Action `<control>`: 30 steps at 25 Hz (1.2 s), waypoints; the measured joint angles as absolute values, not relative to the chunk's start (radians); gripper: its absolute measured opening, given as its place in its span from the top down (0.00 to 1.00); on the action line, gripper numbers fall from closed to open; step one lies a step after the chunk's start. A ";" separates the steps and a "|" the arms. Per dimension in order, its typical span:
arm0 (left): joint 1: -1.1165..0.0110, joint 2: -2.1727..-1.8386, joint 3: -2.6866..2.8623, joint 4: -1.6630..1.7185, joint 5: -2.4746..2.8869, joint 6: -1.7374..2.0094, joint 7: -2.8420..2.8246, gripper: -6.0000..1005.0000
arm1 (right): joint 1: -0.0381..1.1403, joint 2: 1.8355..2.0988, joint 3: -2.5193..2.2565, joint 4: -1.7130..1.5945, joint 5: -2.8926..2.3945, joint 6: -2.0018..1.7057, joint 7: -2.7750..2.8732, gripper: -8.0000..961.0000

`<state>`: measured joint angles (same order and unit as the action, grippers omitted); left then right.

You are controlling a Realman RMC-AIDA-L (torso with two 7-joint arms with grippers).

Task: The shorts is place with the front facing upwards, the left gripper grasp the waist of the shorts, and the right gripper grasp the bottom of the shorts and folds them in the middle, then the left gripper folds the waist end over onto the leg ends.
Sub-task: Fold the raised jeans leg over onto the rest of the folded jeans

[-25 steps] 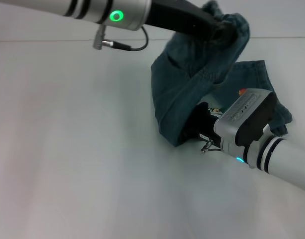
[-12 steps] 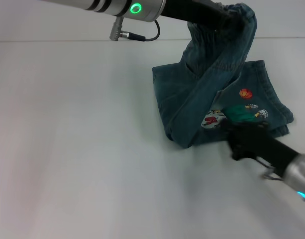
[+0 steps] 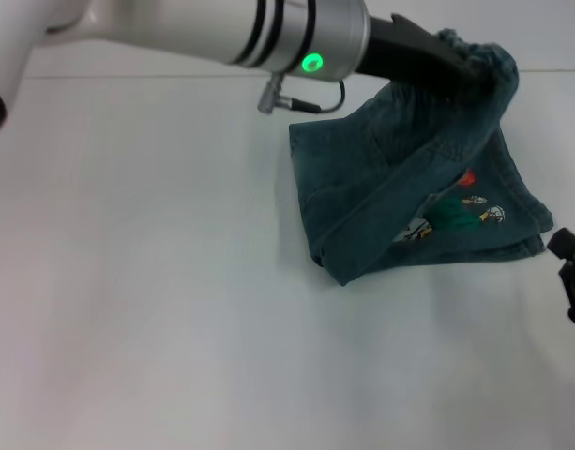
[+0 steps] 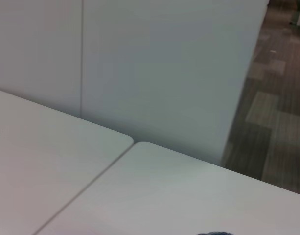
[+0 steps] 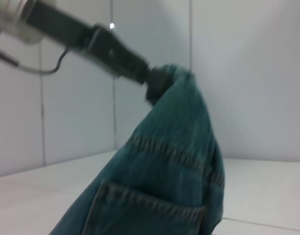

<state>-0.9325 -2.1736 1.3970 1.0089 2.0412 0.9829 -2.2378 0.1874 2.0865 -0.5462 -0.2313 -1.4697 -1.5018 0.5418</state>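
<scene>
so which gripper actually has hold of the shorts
The left gripper, jaws shut on the lifted waist of the shorts. The right gripper sits apart beside the leg ends, holding nothing.

Left arm (image 3: 221,28) silver-white, black bands, green light, grey cable; black wrist.

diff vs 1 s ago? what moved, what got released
The left hand, shut on the waist of the shorts, carried it further to the robot's right, draping it over the leg ends. The right hand released nothing and pulled back to the right edge of the head view. The lower layer of the shorts stayed flat on the table.
</scene>
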 joint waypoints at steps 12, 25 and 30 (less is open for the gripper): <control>-0.882 -2.175 1.671 0.996 1.888 0.775 -2.227 0.93 | 0.184 2.085 -0.520 -0.253 -1.475 -1.528 0.567 0.97; -0.954 -2.175 1.831 0.899 1.799 0.627 -2.206 0.84 | 0.185 2.085 -0.530 -0.268 -1.480 -1.562 0.604 0.96; -0.888 -2.172 1.808 0.942 1.756 0.647 -2.126 0.55 | 0.186 2.085 -0.548 -0.295 -1.481 -1.575 0.639 0.96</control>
<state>-0.8882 -2.1723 1.8078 0.9416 1.7564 0.6474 -2.1258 0.1857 2.0847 -0.5484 -0.2946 -1.4806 -1.5746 0.6393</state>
